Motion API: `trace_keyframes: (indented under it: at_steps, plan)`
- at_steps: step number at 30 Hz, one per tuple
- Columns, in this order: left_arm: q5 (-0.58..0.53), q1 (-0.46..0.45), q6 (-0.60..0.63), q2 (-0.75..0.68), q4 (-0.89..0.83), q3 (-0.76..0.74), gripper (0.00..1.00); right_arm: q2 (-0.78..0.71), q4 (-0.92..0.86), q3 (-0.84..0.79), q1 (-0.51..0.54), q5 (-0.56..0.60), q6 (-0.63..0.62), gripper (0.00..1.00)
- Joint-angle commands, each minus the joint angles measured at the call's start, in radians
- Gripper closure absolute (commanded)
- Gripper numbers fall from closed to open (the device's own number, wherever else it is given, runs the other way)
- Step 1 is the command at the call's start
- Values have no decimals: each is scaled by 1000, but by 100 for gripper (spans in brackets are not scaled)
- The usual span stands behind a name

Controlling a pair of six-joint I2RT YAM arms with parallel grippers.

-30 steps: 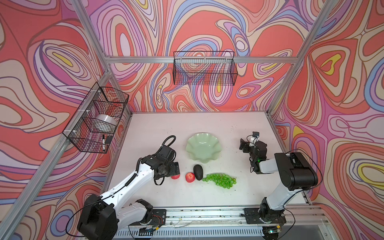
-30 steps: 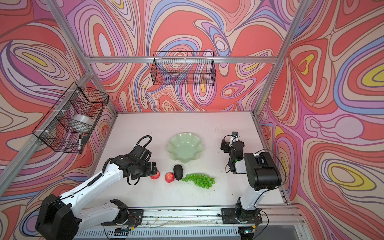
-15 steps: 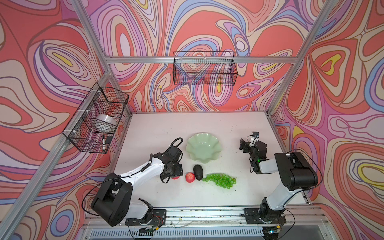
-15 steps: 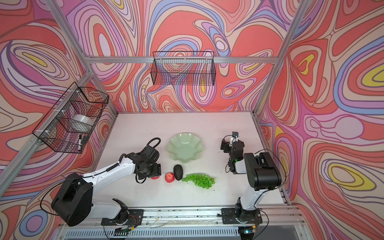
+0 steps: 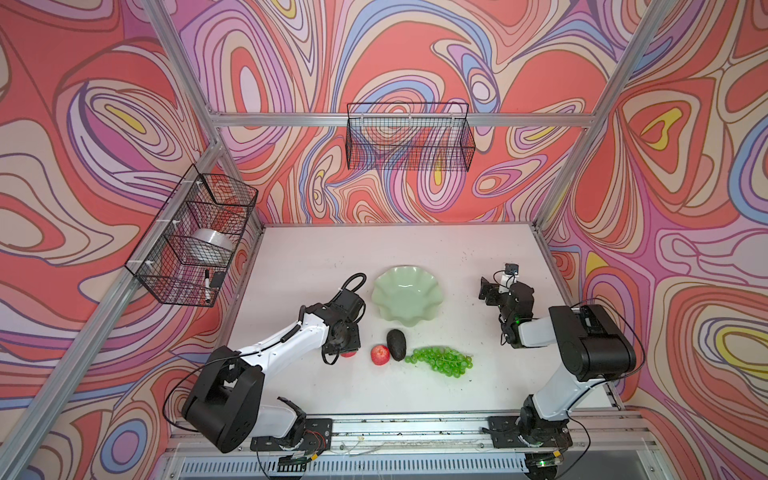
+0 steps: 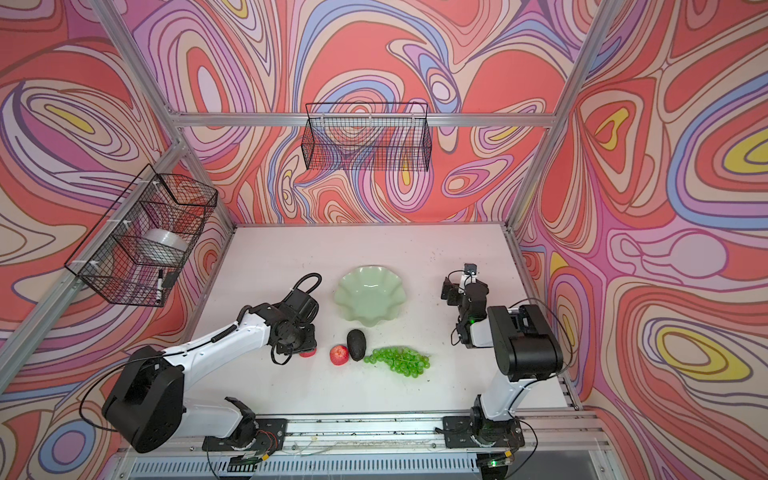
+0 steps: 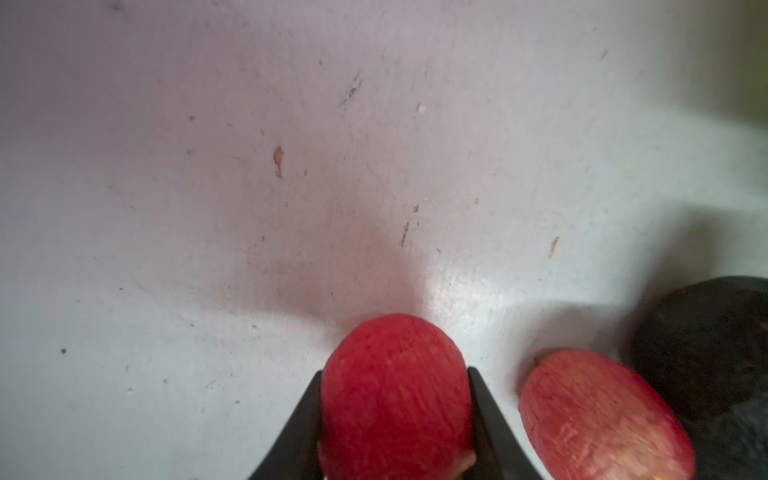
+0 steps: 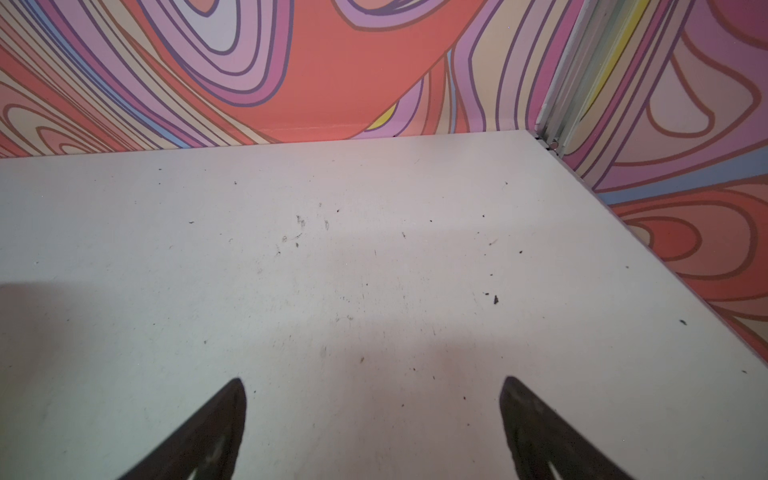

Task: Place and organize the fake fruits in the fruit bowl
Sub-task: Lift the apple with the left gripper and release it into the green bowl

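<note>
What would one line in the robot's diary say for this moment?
left gripper: shut on apple | right gripper: open, empty | bowl: empty | other apple, avocado, grapes: on table

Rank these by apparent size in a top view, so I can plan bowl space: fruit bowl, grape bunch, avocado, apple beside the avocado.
Largest to smallest:
fruit bowl
grape bunch
avocado
apple, only slightly smaller

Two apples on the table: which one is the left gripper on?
The left apple, farthest from the avocado: black fingers touch both its sides. The other apple lies free beside the avocado.
</note>
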Motion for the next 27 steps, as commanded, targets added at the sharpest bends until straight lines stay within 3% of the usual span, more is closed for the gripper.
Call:
trace_keyframes:
  at_steps: [1, 4, 10, 16, 27]
  plan:
    - [-2, -4, 32, -70, -51, 107, 66, -7, 1, 12, -4, 1, -2, 2]
    - [22, -3, 72, -40, -24, 227, 66, -7, 1, 12, -5, 1, -2, 2]
    - [77, -17, 152, 206, -3, 527, 66, -7, 1, 10, -5, 2, -2, 2]
    - [30, -76, 199, 456, -26, 760, 65, -7, 1, 10, -4, 1, -4, 2]
    - [-79, -132, 174, 732, -37, 912, 65, -7, 1, 11, -5, 2, -4, 2]
